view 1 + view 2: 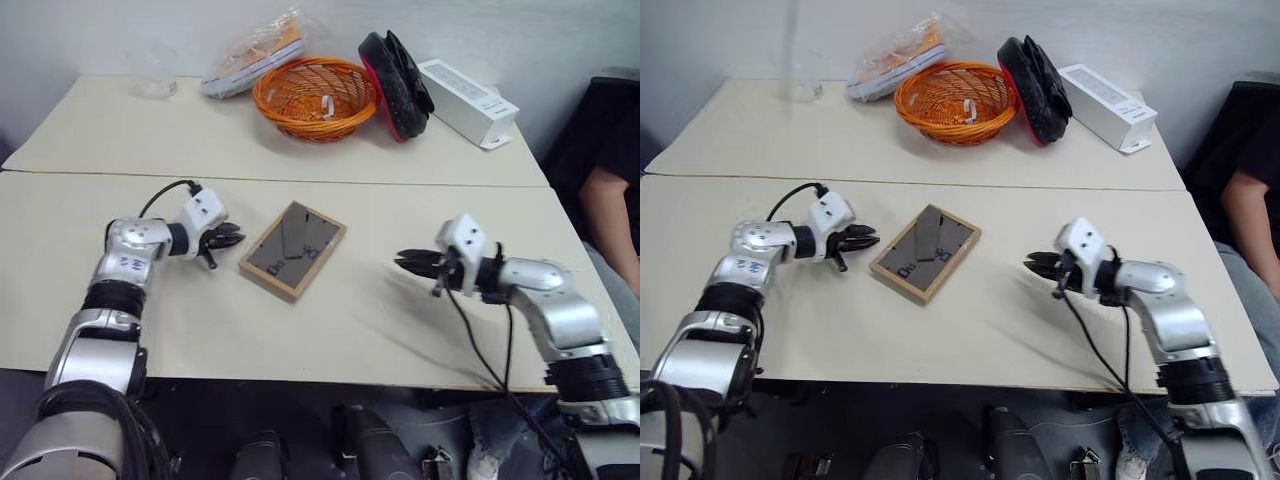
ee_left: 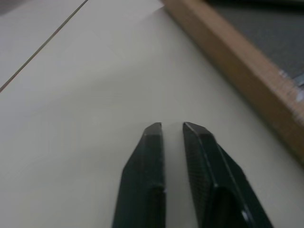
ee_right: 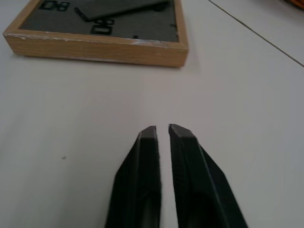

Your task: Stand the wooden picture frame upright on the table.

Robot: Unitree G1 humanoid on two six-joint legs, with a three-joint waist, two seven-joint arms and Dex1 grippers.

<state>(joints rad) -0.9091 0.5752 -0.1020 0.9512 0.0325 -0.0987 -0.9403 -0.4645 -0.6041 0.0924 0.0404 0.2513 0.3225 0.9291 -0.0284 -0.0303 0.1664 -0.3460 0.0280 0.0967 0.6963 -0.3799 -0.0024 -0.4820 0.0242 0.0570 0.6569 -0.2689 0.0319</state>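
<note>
Pale cream bench (image 1: 330,330), two sections joined by a seam, carries everything. At the far edge sit an orange wicker basket (image 1: 314,97), a white rectangular box (image 1: 466,102), a black and red padded item and a plastic bag. A person's arm shows at the right edge.

On the near section the wooden picture frame (image 1: 293,249) lies flat, dark back panel and stand flap facing up, skewed to the bench edge. It is not yet upright.

Left tool (image 1: 222,240) hovers just beside the frame's left corner, fingers drawn together to a narrow slit and holding nothing. Right tool (image 1: 415,264) sits apart from the frame's right side, equally narrow and empty.

Risks, in my judgement:
- Narrow fingers cannot straddle the wooden edge; they will likely push the frame across the smooth bench instead.
- With the flap folded flat, a raised frame may topple back.
- Lifting by one corner may spin it.
</note>
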